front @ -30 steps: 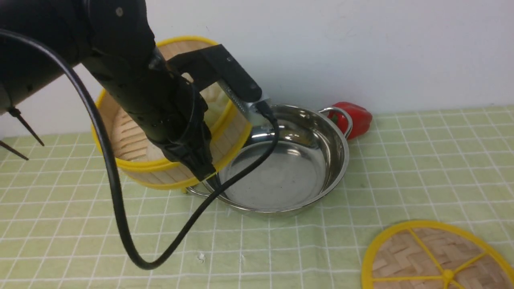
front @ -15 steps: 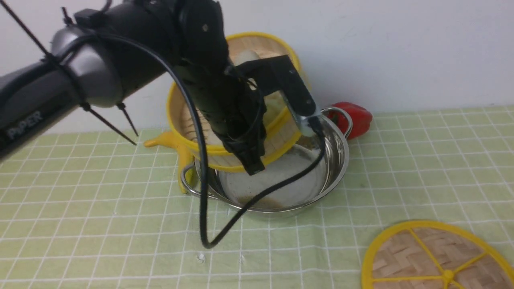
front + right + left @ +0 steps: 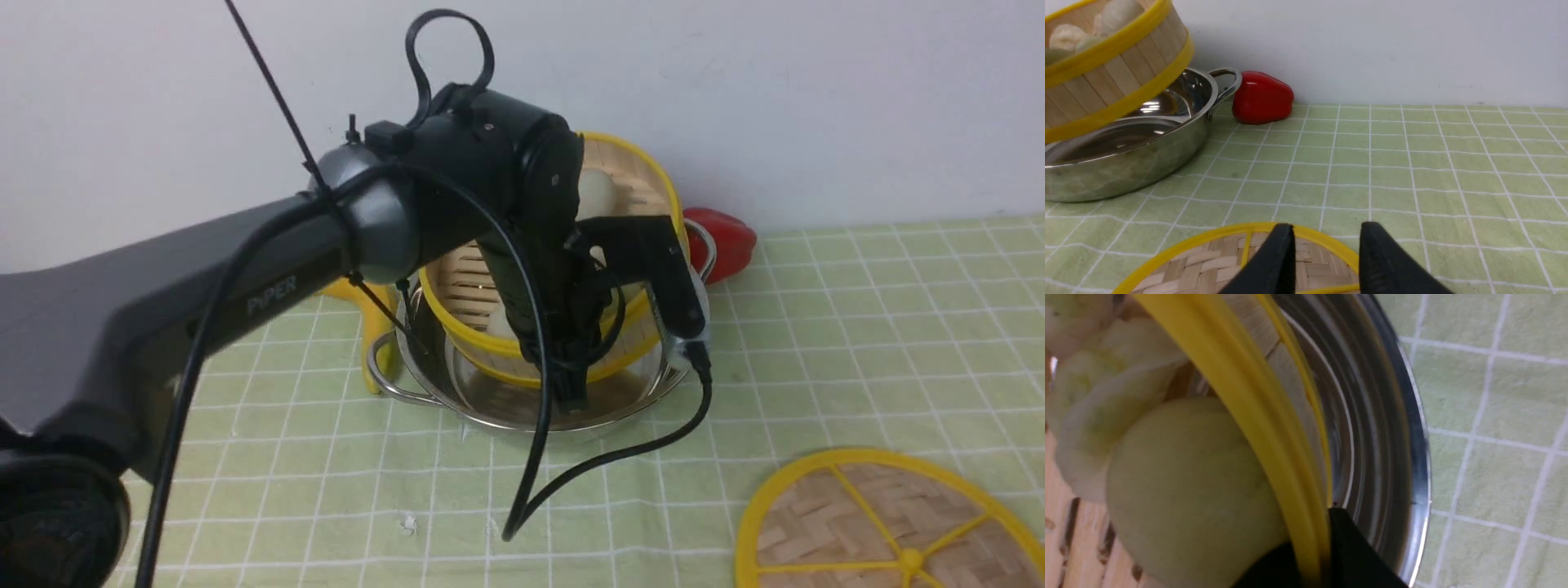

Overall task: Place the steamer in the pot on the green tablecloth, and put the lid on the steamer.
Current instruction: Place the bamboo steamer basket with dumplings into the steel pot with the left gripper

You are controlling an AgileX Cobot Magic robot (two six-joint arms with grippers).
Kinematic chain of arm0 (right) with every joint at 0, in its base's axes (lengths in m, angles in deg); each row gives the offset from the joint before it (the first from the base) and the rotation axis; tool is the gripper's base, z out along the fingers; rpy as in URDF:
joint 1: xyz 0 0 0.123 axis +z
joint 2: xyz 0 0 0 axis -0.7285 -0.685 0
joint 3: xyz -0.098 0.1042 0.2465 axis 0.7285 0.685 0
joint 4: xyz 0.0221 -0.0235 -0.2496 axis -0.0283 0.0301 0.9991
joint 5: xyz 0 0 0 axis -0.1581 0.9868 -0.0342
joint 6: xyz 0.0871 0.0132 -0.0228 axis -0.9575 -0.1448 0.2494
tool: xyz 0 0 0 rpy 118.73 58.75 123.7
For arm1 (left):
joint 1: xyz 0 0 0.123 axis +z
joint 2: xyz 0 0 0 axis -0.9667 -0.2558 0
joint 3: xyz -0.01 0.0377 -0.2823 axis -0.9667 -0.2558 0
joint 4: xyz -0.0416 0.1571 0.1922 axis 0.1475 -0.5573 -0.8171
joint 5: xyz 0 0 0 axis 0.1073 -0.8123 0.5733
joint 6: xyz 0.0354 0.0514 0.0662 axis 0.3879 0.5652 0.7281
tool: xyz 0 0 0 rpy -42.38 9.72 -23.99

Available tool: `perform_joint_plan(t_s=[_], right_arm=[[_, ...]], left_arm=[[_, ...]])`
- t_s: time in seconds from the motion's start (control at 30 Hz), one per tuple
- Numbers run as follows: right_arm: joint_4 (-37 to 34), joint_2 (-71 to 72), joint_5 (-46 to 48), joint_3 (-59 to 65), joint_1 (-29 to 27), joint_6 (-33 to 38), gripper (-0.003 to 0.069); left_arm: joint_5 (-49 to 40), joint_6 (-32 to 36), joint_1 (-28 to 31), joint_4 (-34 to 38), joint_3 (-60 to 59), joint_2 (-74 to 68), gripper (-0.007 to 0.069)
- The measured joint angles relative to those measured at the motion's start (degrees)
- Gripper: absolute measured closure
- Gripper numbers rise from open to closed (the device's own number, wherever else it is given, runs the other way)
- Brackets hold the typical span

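The steamer (image 3: 633,184), a bamboo basket with yellow rims and pale buns inside, hangs tilted over the steel pot (image 3: 490,415), its near edge dipping inside the pot. My left gripper (image 3: 571,392) is shut on the steamer's near rim (image 3: 1249,404); a black finger (image 3: 1349,551) shows outside the rim, next to the pot wall (image 3: 1384,457). The pot stands on the green tablecloth (image 3: 857,327). The lid (image 3: 882,531) lies flat at the front right. Well above the table, out of the front view, hovers my right gripper (image 3: 1326,228), open and empty.
A red bell pepper (image 3: 727,237) lies behind the pot's right handle, against the white wall. A yellow banana (image 3: 371,314) lies left of the pot. My left arm's black cable (image 3: 604,465) loops down onto the cloth in front of the pot.
My left arm has carried the steamer rightwards, from left of the pot to above it, and lowered it toward the pot. The lid has not moved.
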Motion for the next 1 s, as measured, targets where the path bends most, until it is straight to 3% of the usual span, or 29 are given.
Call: perform_joint_plan(t_s=[0.63,0.9,1.0], right_arm=[[0.0,0.0,0.0,0.0,0.0,0.0,0.0416],[0.0,0.0,0.0,0.0,0.0,0.0,0.0416],[0.0,0.0,0.0,0.0,0.0,0.0,0.0416]], left_arm=[[0.1,-1.4,0.0,0.1,0.3,-4.2,0.058],[0.2,-1.4,0.0,1.3,0.5,-4.2,0.0445],[0.4,-1.4,-0.1,0.3,0.9,-3.9,0.036]])
